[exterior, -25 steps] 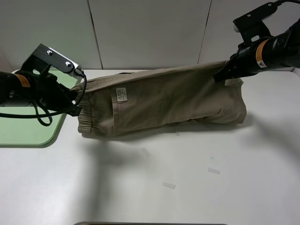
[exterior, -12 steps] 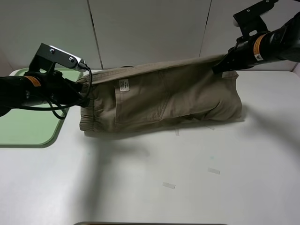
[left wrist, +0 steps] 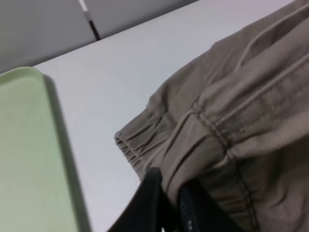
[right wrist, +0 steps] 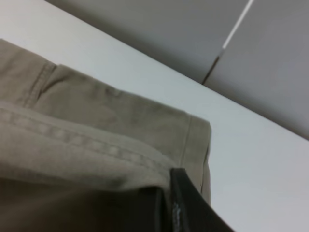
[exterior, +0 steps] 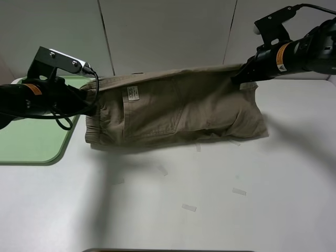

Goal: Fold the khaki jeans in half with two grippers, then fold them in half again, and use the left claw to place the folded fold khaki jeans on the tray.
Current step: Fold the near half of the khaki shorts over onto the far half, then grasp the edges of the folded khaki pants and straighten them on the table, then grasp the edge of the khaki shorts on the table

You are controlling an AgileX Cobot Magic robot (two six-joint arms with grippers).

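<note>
Left gripper (exterior: 88, 101) pinches the waistband of the shorts (exterior: 178, 113), left of frame. Right gripper (exterior: 240, 79) pinches hem corner, upper right. Shorts stretched between them, lower edge on table (exterior: 220, 210). Tray (exterior: 31, 143) far left.

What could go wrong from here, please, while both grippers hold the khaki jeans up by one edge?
1. The left gripper and right gripper each pinch only a thin edge of the khaki jeans; the cloth might slip out mid-fold.
2. The lower part lies bunched on the table, so the fold may land creased or uneven.
3. The left arm reaches in over the tray and could nudge it.
</note>
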